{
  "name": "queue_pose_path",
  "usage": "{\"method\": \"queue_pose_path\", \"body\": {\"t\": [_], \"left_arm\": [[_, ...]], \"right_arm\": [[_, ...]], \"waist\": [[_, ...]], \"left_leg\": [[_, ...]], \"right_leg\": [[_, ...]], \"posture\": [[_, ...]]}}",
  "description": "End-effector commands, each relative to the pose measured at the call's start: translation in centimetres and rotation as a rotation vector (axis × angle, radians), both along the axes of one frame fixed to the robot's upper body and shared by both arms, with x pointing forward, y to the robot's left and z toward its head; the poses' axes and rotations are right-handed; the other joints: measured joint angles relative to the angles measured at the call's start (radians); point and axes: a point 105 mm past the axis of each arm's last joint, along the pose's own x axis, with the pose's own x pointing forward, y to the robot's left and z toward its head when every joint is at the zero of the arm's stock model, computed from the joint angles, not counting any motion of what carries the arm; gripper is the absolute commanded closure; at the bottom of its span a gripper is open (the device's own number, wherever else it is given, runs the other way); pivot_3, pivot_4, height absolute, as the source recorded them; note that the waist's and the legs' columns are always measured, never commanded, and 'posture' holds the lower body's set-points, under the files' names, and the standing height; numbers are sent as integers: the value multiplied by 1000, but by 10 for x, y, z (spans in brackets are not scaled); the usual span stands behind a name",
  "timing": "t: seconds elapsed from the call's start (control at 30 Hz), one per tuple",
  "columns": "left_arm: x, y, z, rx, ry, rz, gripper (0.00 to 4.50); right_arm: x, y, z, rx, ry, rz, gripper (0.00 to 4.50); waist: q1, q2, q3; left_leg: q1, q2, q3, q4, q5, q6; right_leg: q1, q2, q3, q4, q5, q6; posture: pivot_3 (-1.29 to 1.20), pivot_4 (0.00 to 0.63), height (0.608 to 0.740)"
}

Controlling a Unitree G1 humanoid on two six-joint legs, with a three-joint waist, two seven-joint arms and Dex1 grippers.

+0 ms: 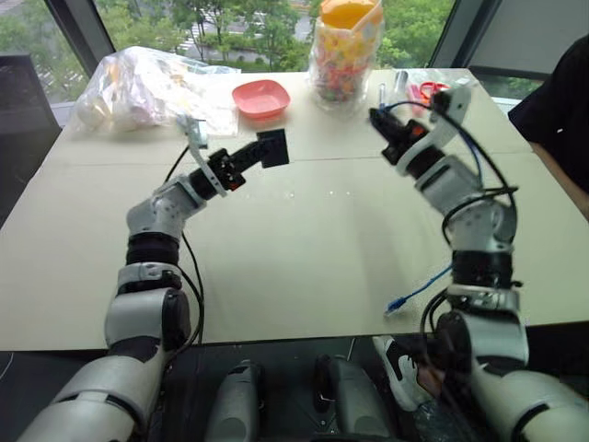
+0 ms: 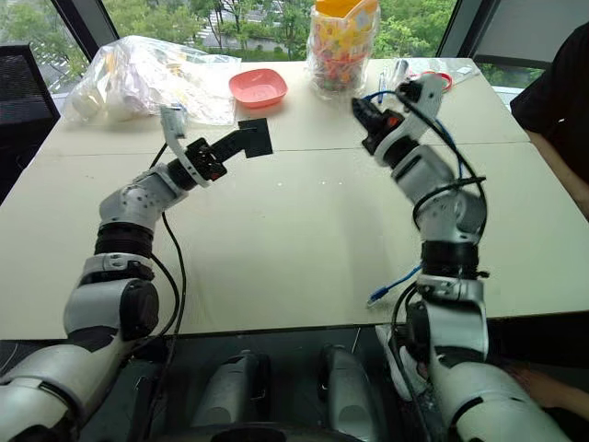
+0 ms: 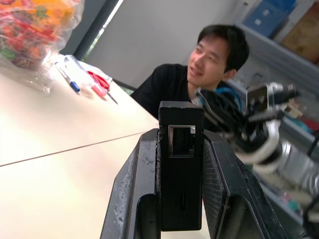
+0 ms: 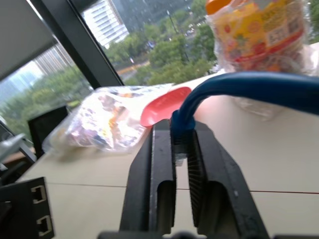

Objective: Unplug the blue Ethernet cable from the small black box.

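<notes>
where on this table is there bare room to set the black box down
The middle and near half of the table, between the two arms, is bare, apart from the blue cable's loose plug at the near right edge. The far edge is crowded: plastic bag, pink dish, snack jar, scissors.

I get even, soft daylight from the windows (image 1: 230, 28) behind the table (image 1: 304, 249), shadows faint and no harsh glare — but in the left wrist view the person (image 3: 199, 69) and shelving blur out, and the right wrist view smears the blue Ethernet cable (image 4: 249, 87) close up.
</notes>
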Motion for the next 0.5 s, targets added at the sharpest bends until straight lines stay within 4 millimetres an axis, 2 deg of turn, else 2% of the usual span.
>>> {"method": "queue_pose_path", "body": {"t": [0.03,0.17,0.27,0.33,0.47,0.5], "left_arm": [[-7,-15,22,67,-182,27,4021],[-9,-30,17,139,-259,61,4021],[-9,-41,8,177,-290,90,4021],[1,-43,5,180,-284,172,4021],[6,-51,-1,176,-274,200,4021],[7,-54,-4,182,-269,200,4021]], "right_arm": [[14,-14,-32,-92,102,-47,4380],[23,-28,-67,-179,180,-78,4380],[25,-35,-77,-193,191,-94,3274],[26,-37,-80,-184,199,-90,2356],[23,-29,-75,-154,186,-42,226],[18,-24,-76,-158,189,-16,28]], "waist": [[-2,0,0],[-3,0,0],[-2,0,0],[-1,0,0],[-2,0,0],[-3,0,0]], "left_leg": [[0,0,0,0,0,1],[0,0,5,-1,-1,2],[0,-1,6,0,-1,2],[0,-1,6,1,-1,2],[0,-1,5,1,-1,2],[0,0,5,1,-1,2]], "right_leg": [[0,0,0,0,-1,0],[-1,1,1,1,-1,0],[-1,0,1,1,-1,1],[-1,0,1,1,-1,1],[0,0,1,1,-1,1],[0,0,1,1,-1,1]], "posture": [[0,150,740],[0,150,740],[0,150,740],[0,150,740],[0,150,740],[0,150,740]]}}
